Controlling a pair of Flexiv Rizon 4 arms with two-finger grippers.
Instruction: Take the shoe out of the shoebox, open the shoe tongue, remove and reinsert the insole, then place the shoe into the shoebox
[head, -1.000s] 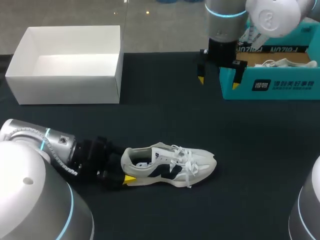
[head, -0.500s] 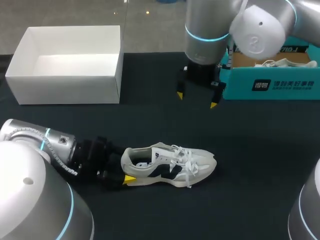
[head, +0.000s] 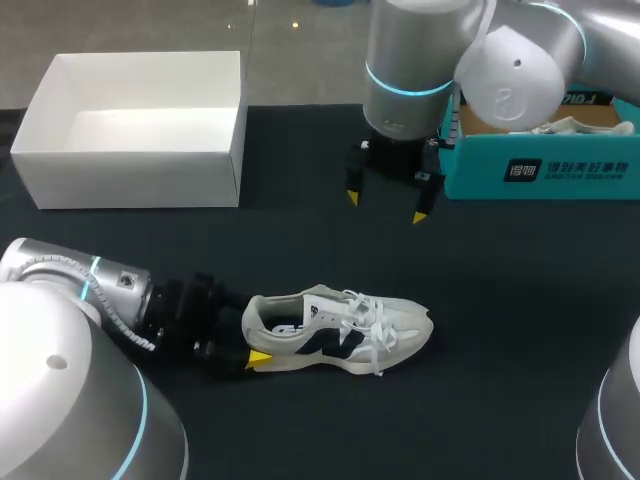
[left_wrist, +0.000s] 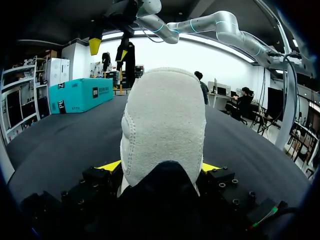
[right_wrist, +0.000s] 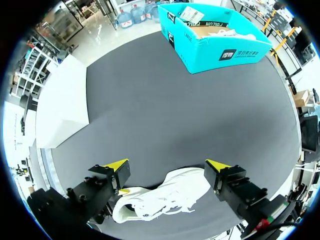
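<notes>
White with a dark side patch, the shoe (head: 335, 330) lay on its sole at the lower centre of the head view, toe to the right, on the black table (head: 500, 300). The left gripper (head: 250, 338) was clamped on its heel. Only one yellow tip showed there, the other hidden behind the shoe, but the left wrist view had both against the heel's sides. The right gripper (head: 385, 205) hung at upper centre, fingers wide apart and empty. Its arm covered part of the teal shoebox (head: 540, 170), which was cut off at the right edge. A white box (head: 130, 150) sat upper left. The insole could be made out.
</notes>
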